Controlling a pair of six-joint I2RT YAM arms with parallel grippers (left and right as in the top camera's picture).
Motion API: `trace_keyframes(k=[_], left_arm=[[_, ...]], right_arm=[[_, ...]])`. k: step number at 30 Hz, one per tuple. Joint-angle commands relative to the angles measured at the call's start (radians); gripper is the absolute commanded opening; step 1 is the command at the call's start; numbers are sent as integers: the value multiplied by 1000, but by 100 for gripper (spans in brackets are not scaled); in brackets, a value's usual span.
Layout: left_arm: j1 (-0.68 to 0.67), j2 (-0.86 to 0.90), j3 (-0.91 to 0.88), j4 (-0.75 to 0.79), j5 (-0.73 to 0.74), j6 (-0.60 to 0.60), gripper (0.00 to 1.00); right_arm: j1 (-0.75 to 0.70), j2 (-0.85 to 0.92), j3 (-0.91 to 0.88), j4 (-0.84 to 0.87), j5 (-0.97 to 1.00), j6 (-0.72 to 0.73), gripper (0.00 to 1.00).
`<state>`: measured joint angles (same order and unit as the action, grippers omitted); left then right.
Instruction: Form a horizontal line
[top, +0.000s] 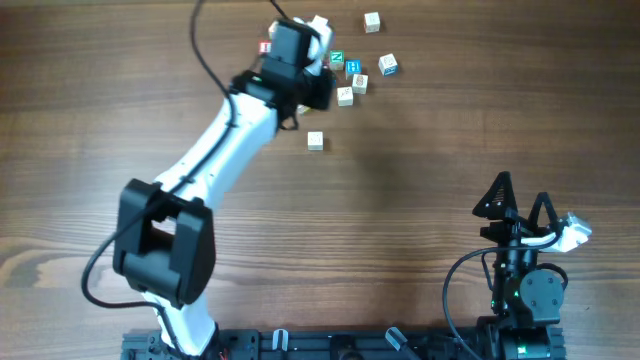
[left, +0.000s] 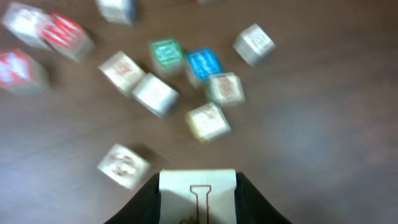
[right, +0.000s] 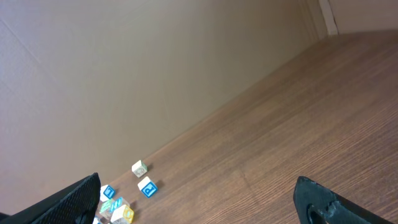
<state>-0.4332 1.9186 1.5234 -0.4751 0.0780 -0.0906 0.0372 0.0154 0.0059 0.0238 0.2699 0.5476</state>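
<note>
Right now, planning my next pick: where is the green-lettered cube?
Overhead view, far side: the green-lettered cube sits just left of a blue-lettered cube, beside the left arm's wrist.

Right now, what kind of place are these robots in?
Probably a robotics lab workbench: a brown wood-grain table with a white-and-black robot arm and a black robot arm mounted at its edge, small wooden letter cubes scattered on it.
</note>
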Motion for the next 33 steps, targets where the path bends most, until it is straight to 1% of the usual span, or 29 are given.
trace_keyframes(k=[1,4,9,10,12,14,16,20,23,28,33], left_arm=[[-76,-19,2,-48,-60,-201,27],[-126,-18,-2,-67,-110,-291,27],[-203,-15,-43,-82,-331,-483,29],[-219,-10,-58,-77,-393,-528,29],[-239,5,-88,-56,-480,-579,28],[-245,24,-113,-27,-510,-610,28],[-243,55,-130,10,-510,-629,28],[-243,126,-136,74,-504,-629,28],[-245,177,-136,102,-451,-629,28],[-246,209,-136,98,-430,-628,28],[-246,209,-136,102,-430,-628,31]], right_arm=[[-4,-12,-1,5,-8,-14,100],[-4,-12,-1,5,-8,-13,100],[-4,-12,-1,5,-8,-13,100],[-4,-12,-1,5,-8,-13,100],[-4,-12,-1,5,-8,-13,100],[-4,-12,-1,5,-8,-13,100],[-4,-12,-1,5,-8,-13,100],[-4,-12,-1,5,-8,-13,100],[-4,-12,-1,5,-8,-14,100],[-4,-12,-1,5,-8,-13,100],[-4,-12,-1,5,-8,-13,100]])
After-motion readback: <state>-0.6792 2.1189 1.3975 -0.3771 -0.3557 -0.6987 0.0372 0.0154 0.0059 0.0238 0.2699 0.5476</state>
